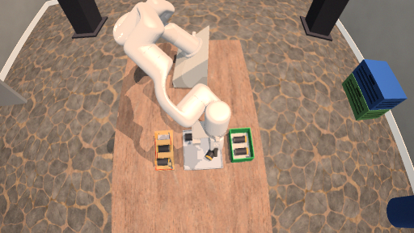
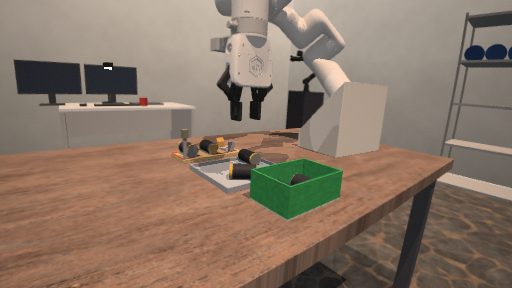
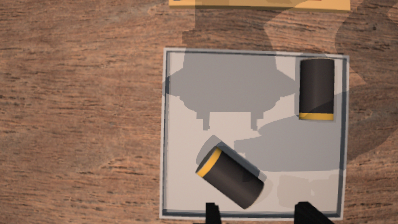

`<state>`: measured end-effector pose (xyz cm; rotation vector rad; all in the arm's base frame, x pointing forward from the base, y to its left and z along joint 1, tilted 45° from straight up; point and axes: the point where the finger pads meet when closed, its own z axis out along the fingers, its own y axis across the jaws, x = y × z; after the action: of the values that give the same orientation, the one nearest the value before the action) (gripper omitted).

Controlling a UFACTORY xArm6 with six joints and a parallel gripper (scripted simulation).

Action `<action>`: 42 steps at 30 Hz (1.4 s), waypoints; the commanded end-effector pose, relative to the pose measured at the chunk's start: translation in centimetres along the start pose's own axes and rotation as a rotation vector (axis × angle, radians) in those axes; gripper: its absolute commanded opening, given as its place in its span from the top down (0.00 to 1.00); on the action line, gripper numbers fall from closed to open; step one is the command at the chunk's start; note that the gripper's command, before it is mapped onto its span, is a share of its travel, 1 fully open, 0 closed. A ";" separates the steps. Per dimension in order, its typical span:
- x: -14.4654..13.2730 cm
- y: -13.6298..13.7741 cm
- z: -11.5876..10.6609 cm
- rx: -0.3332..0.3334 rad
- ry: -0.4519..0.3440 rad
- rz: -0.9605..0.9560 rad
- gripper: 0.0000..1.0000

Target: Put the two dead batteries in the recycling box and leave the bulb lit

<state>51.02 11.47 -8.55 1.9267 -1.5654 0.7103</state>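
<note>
My gripper (image 2: 245,112) (image 3: 257,212) is half open and empty, high above the tray (image 1: 194,164) (image 3: 184,196). On the tray, a slanted black battery (image 1: 210,154) (image 2: 242,171) (image 3: 231,178) with a yellow end lies towards the box; another battery (image 1: 188,137) (image 2: 248,156) (image 3: 317,89) lies near a corner. The green recycling box (image 1: 251,146) (image 2: 271,194) stands upright, with two batteries (image 1: 239,139) (image 1: 241,151) lying inside. The orange holder (image 1: 164,155) (image 3: 260,4) bears two batteries (image 1: 163,148) (image 1: 162,161); its third bay has no battery. A tan-topped post (image 2: 184,134) stands at the holder; I cannot tell whether the bulb is lit.
The arm's pale base block (image 1: 190,73) (image 2: 357,120) stands on the wooden table (image 1: 190,202) (image 2: 100,200) behind the work area. The tray lies between the holder and the box, with narrow gaps of table on both sides. The arm's shadow falls across the tray.
</note>
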 end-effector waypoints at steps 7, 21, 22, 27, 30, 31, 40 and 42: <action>0.0 -0.2 -0.2 0.005 -0.002 -0.175 0.49; 0.0 -0.2 -0.2 0.005 -0.001 -0.590 0.49; 0.0 -0.2 -0.2 0.005 -0.001 -0.629 0.49; 0.0 -0.2 -0.2 0.005 0.000 -0.795 0.49; 0.0 -0.2 -0.2 0.005 0.000 -0.861 0.49; 0.0 -0.2 -0.2 0.005 0.000 -0.878 0.49; 0.0 -0.2 -0.2 0.005 0.000 -0.919 0.49; 0.0 -0.2 -0.2 0.005 0.000 -0.919 0.49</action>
<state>51.05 11.45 -8.50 2.3177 -0.5305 0.2986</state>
